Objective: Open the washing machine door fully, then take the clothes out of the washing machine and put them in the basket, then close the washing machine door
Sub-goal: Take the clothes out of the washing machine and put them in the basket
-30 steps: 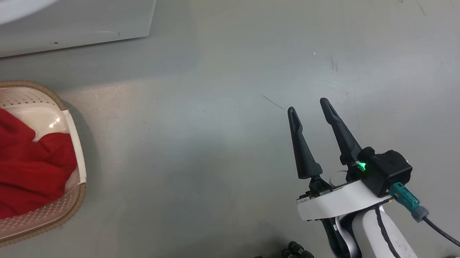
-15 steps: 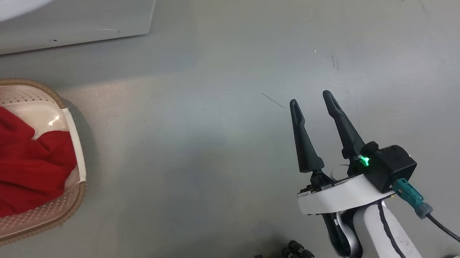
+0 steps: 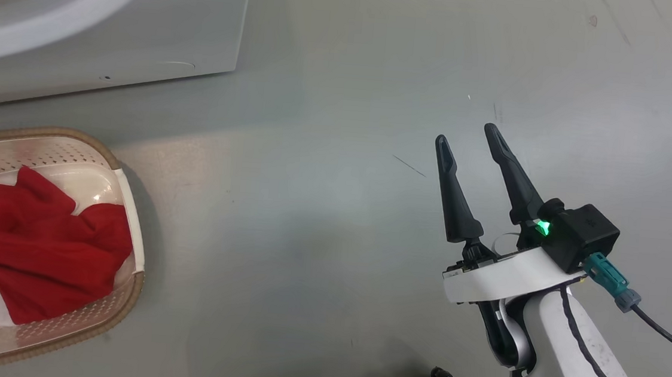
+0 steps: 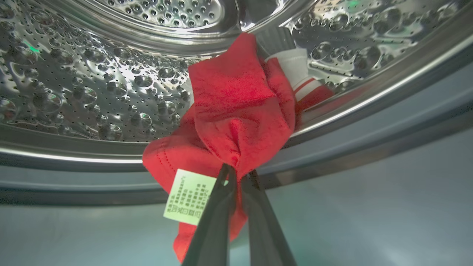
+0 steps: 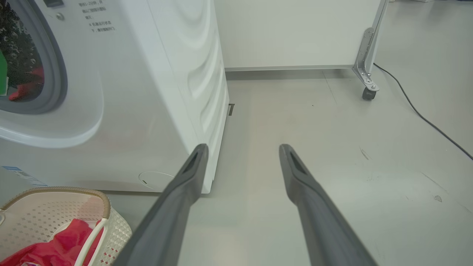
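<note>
Two grippers: L gripper (image 4: 239, 171) clamped tight on red clothes (image 4: 236, 107) at drum (image 4: 92, 92) lip; R gripper (image 3: 465, 133) wide open, empty, over floor (image 3: 322, 211). More red fabric (image 3: 38, 243) in basket (image 3: 124, 292). Risk: thin pinch slips, or cloth snags on lip during pull-out.

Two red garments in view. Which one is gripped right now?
The red garment at the drum lip: the left gripper is shut on it beside its pale label. The other garment lies loose in the basket.
</note>
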You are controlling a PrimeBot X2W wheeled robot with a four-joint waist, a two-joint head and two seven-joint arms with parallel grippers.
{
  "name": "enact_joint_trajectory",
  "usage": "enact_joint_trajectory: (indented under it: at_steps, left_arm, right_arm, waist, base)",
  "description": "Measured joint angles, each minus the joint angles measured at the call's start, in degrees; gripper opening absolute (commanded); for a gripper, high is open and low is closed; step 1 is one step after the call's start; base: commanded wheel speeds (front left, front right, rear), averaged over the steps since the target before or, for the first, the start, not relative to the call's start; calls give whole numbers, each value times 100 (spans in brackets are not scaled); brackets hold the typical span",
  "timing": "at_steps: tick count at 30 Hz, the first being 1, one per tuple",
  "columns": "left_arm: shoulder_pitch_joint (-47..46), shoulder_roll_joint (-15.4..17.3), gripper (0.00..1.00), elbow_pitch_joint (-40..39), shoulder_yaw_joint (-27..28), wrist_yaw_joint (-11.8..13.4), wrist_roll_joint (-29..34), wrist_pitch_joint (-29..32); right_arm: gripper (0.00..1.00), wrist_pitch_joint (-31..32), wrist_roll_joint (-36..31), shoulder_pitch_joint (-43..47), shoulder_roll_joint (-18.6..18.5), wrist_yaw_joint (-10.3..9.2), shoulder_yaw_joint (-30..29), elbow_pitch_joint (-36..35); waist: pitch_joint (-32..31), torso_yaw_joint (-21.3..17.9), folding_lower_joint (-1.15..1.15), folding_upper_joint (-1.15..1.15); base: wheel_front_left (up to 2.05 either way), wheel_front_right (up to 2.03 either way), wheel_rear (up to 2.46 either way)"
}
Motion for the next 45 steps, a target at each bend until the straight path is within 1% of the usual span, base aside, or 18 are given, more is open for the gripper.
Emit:
enact_joint_trajectory:
  at_steps: [5, 6, 9, 13, 20, 24, 27, 33, 38, 41, 45]
  left_arm:
    - [6, -332, 0, 34, 31, -7, -201, -495]
    - [22, -449, 0, 51, 32, -32, -260, -714]
    - [129, -621, 0, 78, 31, -130, -405, -1074]
    - [349, -855, 0, 141, -56, -311, -448, -1486]
    - [794, -1045, 0, 225, -147, -572, -549, -2193]
    - [1149, -1243, 0, 249, -167, -664, -689, -2579]
    - [1396, -1327, 0, 252, -170, -672, -749, -2850]
    - [1783, -1379, 0, 152, -234, -735, -794, -2938]
    - [2177, -1451, 0, -210, -297, -765, -794, -2971]
    - [2363, -1517, 0, -576, -326, -770, -793, -2967]
    - [2509, -1610, 0, -1551, -252, -770, -798, -2965]
  right_arm:
    - [100, 0, -48, -3, 0, 0, -94, 43]
    - [100, 0, -64, -4, 0, -1, -143, 59]
    - [100, 0, -101, -4, 0, -1, -218, 94]
    - [100, 0, -153, -1, -29, -5, -316, 158]
    - [100, 0, -213, 89, -126, 0, -415, 260]
    - [100, 0, -214, 254, -157, 0, -458, 327]
    - [100, 0, -214, 384, -174, 0, -494, 364]
    - [100, 0, -214, 594, -204, 1, -526, 419]
    - [100, 0, -214, 766, -222, 8, -536, 457]
    - [100, 0, -214, 878, -225, 8, -543, 459]
    - [100, 0, -214, 1046, -236, 8, -547, 469]
  waist:
    - [-202, 86, 0, 0]
    - [-296, 128, 0, 0]
    - [-450, 204, 0, 0]
    - [-669, 333, 0, 0]
    - [-1103, 615, 0, 0]
    - [-1378, 779, 0, 0]
    - [-1590, 900, 0, 0]
    - [-1940, 1099, 0, 0]
    - [-2286, 1277, 0, 0]
    - [-2483, 1374, 0, 0]
    - [-2723, 1507, 0, 0]
  base:
    - [0, 0, 0]
    - [0, 0, 0]
    - [0, 0, 0]
    - [0, 0, 0]
    - [0, 0, 0]
    - [0, 0, 0]
    - [0, 0, 0]
    - [0, 0, 0]
    - [0, 0, 0]
    - [0, 0, 0]
    - [0, 0, 0]
